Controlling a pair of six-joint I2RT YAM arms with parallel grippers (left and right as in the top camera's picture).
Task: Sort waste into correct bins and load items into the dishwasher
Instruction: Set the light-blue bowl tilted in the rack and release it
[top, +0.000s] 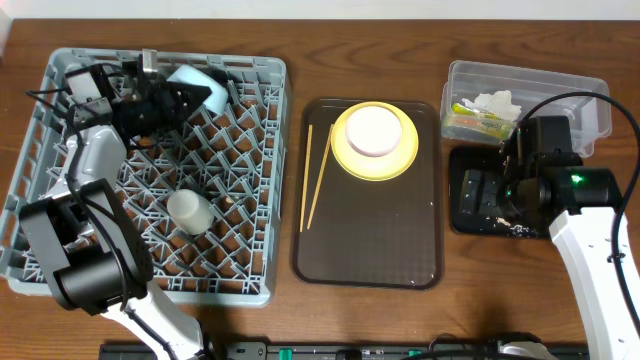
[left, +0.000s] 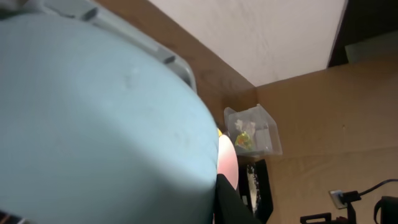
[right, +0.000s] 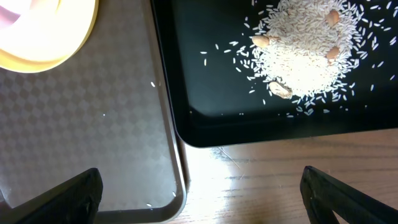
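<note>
The left pincer (top: 183, 99) is reaching over the far-left part of the dish rack (top: 250, 200), right against the light blue bowl (top: 196, 78). The bowl is filling the left wrist view so completely that only one finger is showing. We cannot tell whether the pincer is gripping the bowl or letting go. The bowl appears tilted among the pegs, and we are judging this as deliberate, the pegs propping it on edge.

A small cream-white vessel (top: 190, 212) is standing nearer in the rack. The right pincer (right: 202, 199) is hanging spread wide and empty above the seam between the black tray (right: 205, 99) and the brown serving tray (right: 93, 137).

Rice scraps (right: 305, 56) are lying heaped in the black tray. The wrapper (top: 475, 122) and tissue (top: 497, 102) are lying in the clear tub (top: 590, 110) at far right. The yellow plate (top: 345, 160) and chopsticks (top: 318, 178) are waiting on the brown tray, so we are treating them as the remaining load.
</note>
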